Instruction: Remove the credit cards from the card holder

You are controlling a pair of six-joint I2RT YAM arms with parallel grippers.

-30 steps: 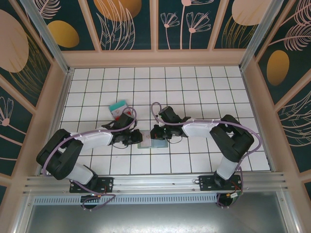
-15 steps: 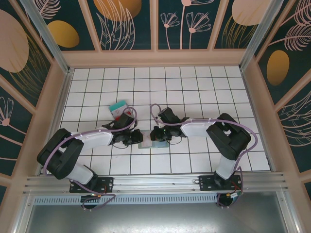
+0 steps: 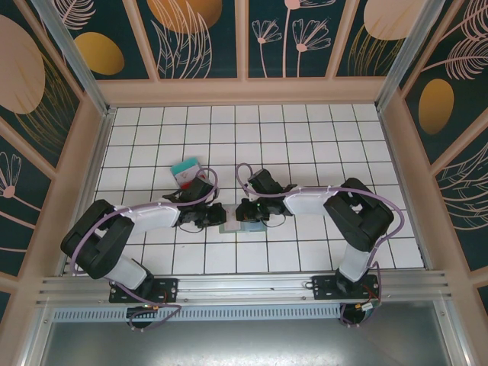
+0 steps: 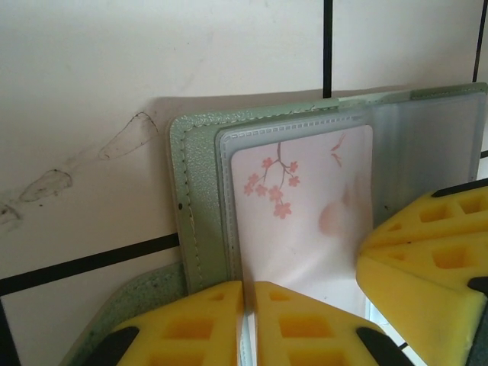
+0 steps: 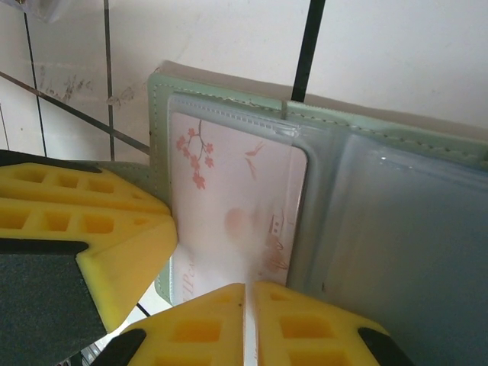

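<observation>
So the holder (image 3: pixel 232 226) is lying open and flat on the white-tiled counter (image 3: pixel 305 130), toward the near side and right between the two arms. Its green stitched edge shows around clear pockets. A pale card (image 4: pixel 301 206) with a pink blossom branch printed on it sits inside the left-hand pocket (the clear plastic lies over it, so it isn't out). The other half of the holder is just bluish-grey see-through pockets, and I can't tell if there's anything in them. The left tool (image 4: pixel 248 320) has its yellow pads squeezed together on the holder's near edge, with a thin layer of the pocket running into the slit between them. The right tool (image 5: pixel 248 324) is down at the card's lower edge from the other side. Its pads are all but touching, with a pale sliver in the gap, and I honestly can't tell if that's the card or just pocket plastic. The two tools are very close, each one's pad showing in the other's wrist view. Behind the holder and a little to its left, just behind the left tool, the teal card (image 3: pixel 184 165) and red card (image 3: pixel 185 177) lie together on the counter.
</observation>
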